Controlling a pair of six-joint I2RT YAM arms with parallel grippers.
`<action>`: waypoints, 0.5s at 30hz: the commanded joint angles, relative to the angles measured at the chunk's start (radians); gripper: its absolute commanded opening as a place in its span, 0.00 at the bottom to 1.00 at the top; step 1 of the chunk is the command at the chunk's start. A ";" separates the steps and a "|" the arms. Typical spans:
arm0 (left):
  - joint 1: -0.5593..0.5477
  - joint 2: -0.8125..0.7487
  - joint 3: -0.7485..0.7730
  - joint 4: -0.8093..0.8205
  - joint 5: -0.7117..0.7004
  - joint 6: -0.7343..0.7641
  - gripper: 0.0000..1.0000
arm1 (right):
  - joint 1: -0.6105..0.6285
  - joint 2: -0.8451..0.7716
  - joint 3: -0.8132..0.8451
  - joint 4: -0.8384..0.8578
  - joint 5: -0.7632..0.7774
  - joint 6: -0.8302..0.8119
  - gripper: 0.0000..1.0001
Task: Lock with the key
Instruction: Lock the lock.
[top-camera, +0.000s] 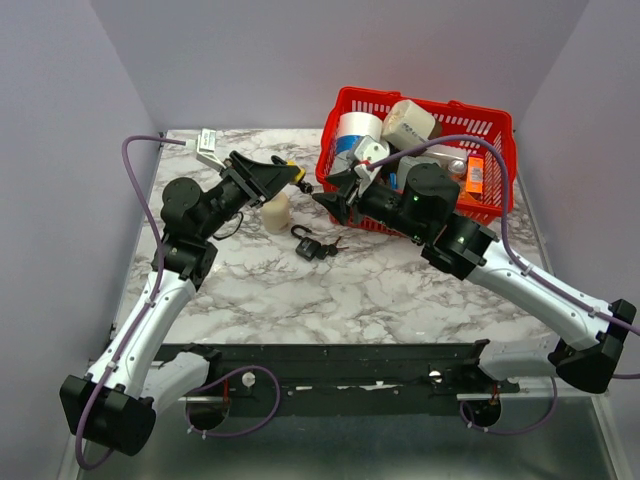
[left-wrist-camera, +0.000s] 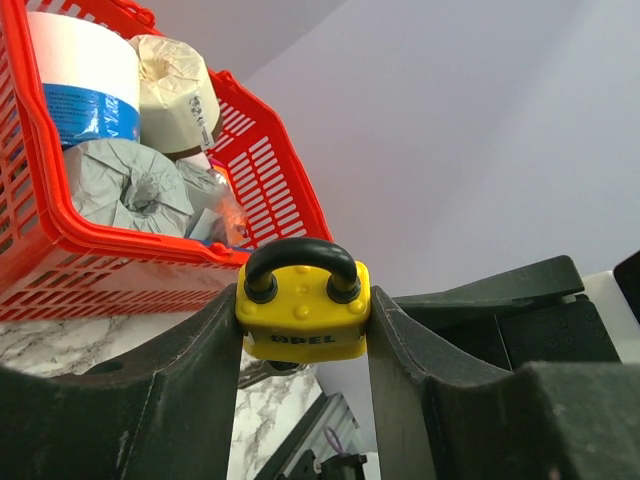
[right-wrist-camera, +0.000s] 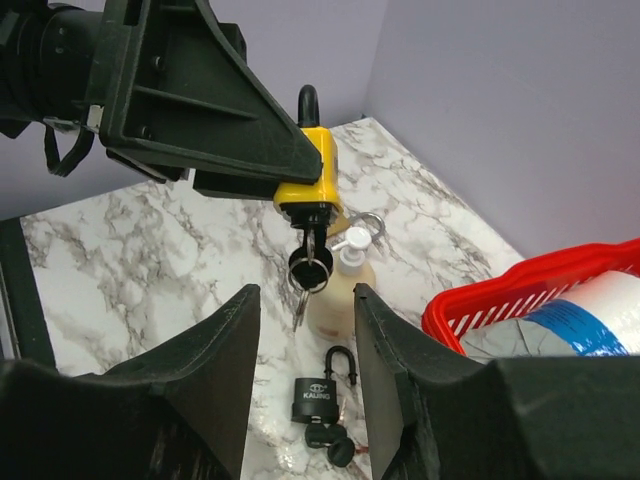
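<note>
Yellow padlock (right-wrist-camera: 308, 170) sits clamped in my left gripper (left-wrist-camera: 303, 312), raised above the worktop (right-wrist-camera: 150, 260), its key (right-wrist-camera: 309, 268) hanging from the keyway; my right gripper (right-wrist-camera: 306, 300) stands parted and empty before it; next, I judge, I must pinch the key's head squarely and turn.

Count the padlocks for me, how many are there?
2. A yellow padlock is held by the left gripper; a black padlock lies on the table. The basket could hide more.
</note>
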 joint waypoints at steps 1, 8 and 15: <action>-0.014 -0.023 -0.006 0.088 0.010 -0.026 0.00 | 0.000 0.032 0.042 0.026 -0.048 -0.001 0.50; -0.025 -0.022 -0.013 0.102 0.015 -0.037 0.00 | -0.002 0.077 0.065 0.045 -0.028 -0.024 0.48; -0.028 -0.020 -0.007 0.105 0.015 -0.037 0.00 | 0.000 0.103 0.080 0.052 -0.025 -0.041 0.40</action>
